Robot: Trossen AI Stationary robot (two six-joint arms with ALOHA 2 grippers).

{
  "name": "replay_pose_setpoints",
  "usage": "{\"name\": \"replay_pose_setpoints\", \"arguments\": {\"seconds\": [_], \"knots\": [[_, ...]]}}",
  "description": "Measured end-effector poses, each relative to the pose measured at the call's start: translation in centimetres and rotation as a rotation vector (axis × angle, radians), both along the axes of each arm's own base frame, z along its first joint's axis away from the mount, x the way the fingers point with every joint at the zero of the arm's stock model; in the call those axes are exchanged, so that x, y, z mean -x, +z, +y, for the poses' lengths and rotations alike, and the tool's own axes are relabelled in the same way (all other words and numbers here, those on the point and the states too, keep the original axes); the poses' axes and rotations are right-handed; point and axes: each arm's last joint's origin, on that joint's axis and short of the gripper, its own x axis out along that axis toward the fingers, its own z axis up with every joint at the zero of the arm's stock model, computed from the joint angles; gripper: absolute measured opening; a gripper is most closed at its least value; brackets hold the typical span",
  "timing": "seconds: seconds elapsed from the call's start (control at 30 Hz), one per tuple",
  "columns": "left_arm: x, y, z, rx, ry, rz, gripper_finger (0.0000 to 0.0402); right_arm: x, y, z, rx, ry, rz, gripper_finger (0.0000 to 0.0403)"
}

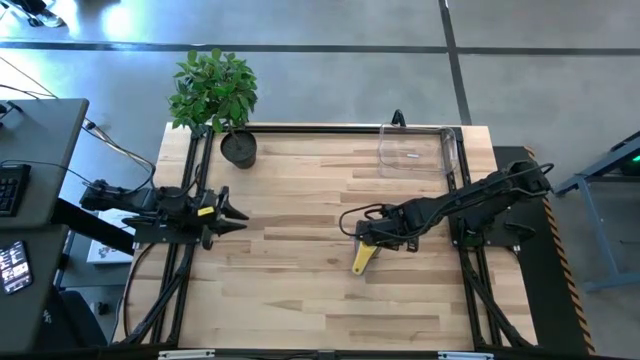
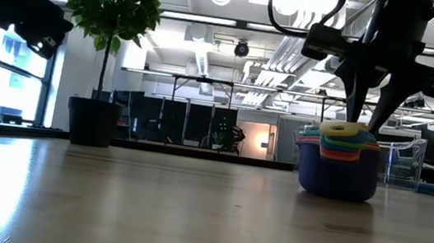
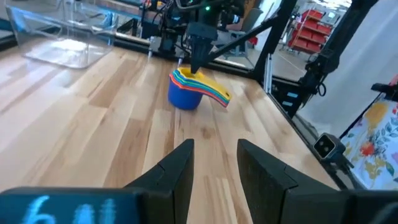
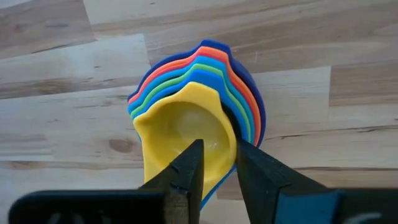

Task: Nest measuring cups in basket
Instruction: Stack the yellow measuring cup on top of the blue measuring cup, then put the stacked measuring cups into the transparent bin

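The measuring cups [image 4: 193,106] sit nested in one stack on the surface [image 1: 300,300], directly under the right gripper [image 4: 217,163], whose jaws straddle the yellow cup's rim, slightly parted. The basket [image 1: 415,150] stands well beyond them. The left gripper [image 1: 232,212] waits apart, jaws open.

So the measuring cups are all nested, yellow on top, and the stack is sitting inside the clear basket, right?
Not quite. The nested measuring cups, yellow on top, sit on the bare wooden table under the right gripper, not inside the clear basket. The high view shows the basket apart from them, at the table's far edge.
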Motion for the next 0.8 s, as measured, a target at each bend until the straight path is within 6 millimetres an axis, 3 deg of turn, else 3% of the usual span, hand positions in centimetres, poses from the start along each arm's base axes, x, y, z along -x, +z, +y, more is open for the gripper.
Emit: {"name": "replay_pose_setpoints", "arguments": {"seconds": [0.43, 0.8], "knots": [[0.0, 0.0, 0.0, -0.098, -0.013, -0.016, 0.0113, 0.3, 1.0, 0.2, 0.01, 0.028, -0.027, 0.0083], [0.0, -0.2, 0.2, -0.107, 0.04, 0.007, 0.0113, -0.4, 4.2, 1.2, 0.051, 0.142, -0.092, 0.0083]]}}
